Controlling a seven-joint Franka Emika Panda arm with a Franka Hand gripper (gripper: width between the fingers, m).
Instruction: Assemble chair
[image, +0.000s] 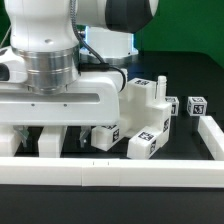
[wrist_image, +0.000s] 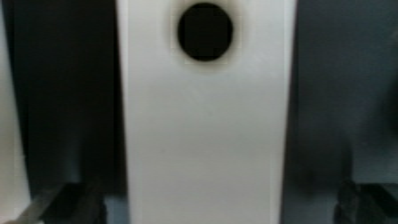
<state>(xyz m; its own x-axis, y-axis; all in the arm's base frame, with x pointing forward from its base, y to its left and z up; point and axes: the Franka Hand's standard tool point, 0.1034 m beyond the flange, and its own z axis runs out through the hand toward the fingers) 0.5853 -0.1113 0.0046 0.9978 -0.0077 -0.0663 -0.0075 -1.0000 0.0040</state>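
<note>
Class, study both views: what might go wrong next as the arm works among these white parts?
The open gripper appears to straddle the white piece with the oval hole; closing off-centre might twist it.
The notched block stands close beside the arm; a sideways move might knock it.

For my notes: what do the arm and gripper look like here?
The arm is glossy white with rounded casings, a black joint section and a ribbed silver-grey wrist collar. The gripper has a wide boxy white body with dark fingers. A black cable shows near the wrist.
</note>
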